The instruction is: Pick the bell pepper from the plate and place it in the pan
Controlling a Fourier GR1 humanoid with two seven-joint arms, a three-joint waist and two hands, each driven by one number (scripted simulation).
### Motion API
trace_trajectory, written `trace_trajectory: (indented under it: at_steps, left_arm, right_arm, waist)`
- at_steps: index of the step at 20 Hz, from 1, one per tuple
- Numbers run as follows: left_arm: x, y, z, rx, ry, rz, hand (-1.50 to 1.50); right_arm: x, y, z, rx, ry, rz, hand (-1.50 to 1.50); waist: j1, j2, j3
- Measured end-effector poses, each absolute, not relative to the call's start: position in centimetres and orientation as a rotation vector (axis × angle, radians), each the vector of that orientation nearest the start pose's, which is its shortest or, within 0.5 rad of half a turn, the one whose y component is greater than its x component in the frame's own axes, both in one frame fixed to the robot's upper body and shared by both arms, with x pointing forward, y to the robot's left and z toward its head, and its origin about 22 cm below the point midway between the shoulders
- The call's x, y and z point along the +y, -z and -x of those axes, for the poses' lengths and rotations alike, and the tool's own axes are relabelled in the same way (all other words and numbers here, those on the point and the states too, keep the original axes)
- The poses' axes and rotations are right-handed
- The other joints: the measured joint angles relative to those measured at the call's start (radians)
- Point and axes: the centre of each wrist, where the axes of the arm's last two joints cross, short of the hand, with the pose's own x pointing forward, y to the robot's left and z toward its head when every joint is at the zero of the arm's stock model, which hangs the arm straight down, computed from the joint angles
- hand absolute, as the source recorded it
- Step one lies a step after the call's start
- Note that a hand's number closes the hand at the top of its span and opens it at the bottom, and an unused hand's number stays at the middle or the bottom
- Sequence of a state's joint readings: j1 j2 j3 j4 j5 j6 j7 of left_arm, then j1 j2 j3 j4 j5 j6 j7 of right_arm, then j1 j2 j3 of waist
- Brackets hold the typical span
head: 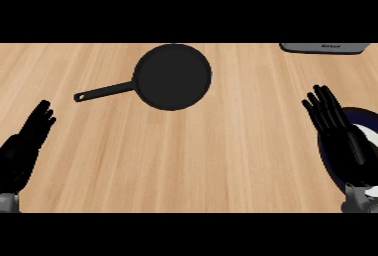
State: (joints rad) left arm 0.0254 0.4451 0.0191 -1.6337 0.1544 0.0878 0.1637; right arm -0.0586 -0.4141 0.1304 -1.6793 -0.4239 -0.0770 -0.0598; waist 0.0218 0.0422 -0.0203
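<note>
A black pan lies on the wooden counter at top centre, its handle pointing left and down. A dark blue plate shows at the right edge, mostly covered by my right hand, which is open with fingers straight and pointing up. No bell pepper shows anywhere; the hand may hide it. My left hand stands open at the left edge, fingers up, holding nothing.
A grey appliance corner sits at the top right edge. Bare wooden counter stretches between the two hands and below the pan.
</note>
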Motion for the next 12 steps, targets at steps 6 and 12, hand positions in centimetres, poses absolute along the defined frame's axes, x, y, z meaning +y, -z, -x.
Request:
trace_trajectory:
  at_steps: [6, 12]
  left_arm:
    - [35.6, -3.9, -23.2, -1.334, 0.088, -0.448, 0.0]
    - [37.0, -2.6, -22.5, -1.238, 0.047, -0.5, 0.0]
  right_arm:
    - [-31.2, -10.3, -25.2, -1.909, -0.334, -0.281, -1.5]
    - [-38.4, -11.2, -24.6, -2.08, -0.103, 0.088, 1.5]
  waist:
    - [-0.037, -0.033, 0.019]
    - [-0.095, -0.041, 0.023]
